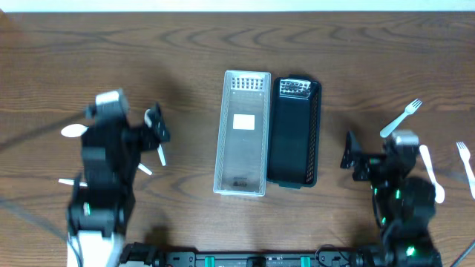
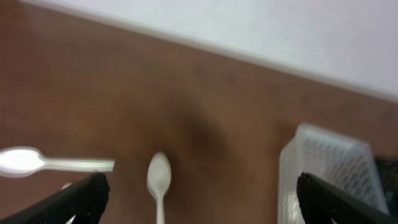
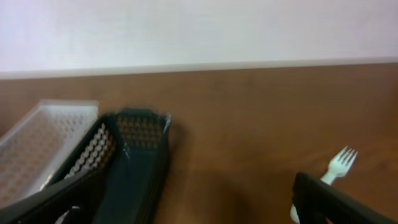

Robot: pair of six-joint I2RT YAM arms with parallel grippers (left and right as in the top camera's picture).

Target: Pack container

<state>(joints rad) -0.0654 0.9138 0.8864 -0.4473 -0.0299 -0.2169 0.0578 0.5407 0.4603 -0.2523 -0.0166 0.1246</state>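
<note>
A clear plastic container (image 1: 241, 133) lies mid-table with a black container (image 1: 293, 137) right beside it. White plastic spoons lie at the left: one (image 1: 73, 131) beside my left arm, another (image 1: 159, 153) under my left gripper (image 1: 154, 126). The left wrist view shows that spoon (image 2: 158, 180) on the wood between the wide-open fingers (image 2: 81, 202), untouched, with the clear container (image 2: 329, 162) ahead to the right. My right gripper (image 1: 349, 152) hangs open and empty to the right of the black container (image 3: 134, 168). A white fork (image 3: 336, 165) lies just beyond its right finger (image 3: 339, 202).
More white cutlery lies at the right: a fork (image 1: 401, 119), a second fork (image 1: 466, 159) near the table edge, and a spoon (image 1: 430, 174) beside the right arm. A further spoon (image 2: 37, 162) lies left of the left gripper. A pale wall (image 3: 199, 31) borders the table's far edge.
</note>
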